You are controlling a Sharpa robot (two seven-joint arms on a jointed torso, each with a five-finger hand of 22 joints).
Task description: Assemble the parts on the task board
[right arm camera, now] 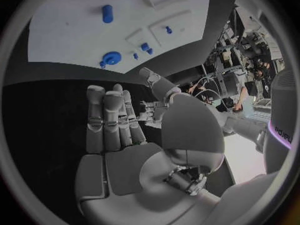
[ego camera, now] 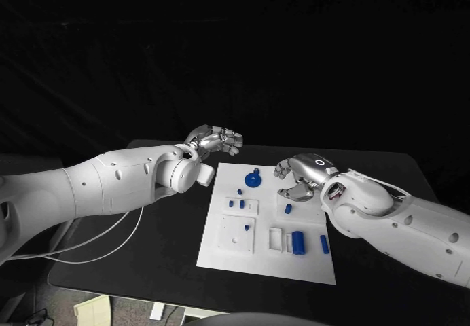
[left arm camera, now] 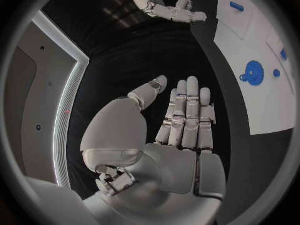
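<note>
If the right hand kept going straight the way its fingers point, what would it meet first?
Probably the task board: in the right wrist view the right hand points over bare black table toward its edge near the round blue part. Depth is unclear.

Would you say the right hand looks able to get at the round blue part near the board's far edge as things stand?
Probably yes. The right hand holds nothing, fingers apart, hovering beside the round blue part on the task board, with nothing between them; the left hand is off the board.

White task board [ego camera: 308, 261], blue parts [ego camera: 252, 179], black table [ego camera: 117, 272], silver fingers [left arm camera: 192, 92]
</note>
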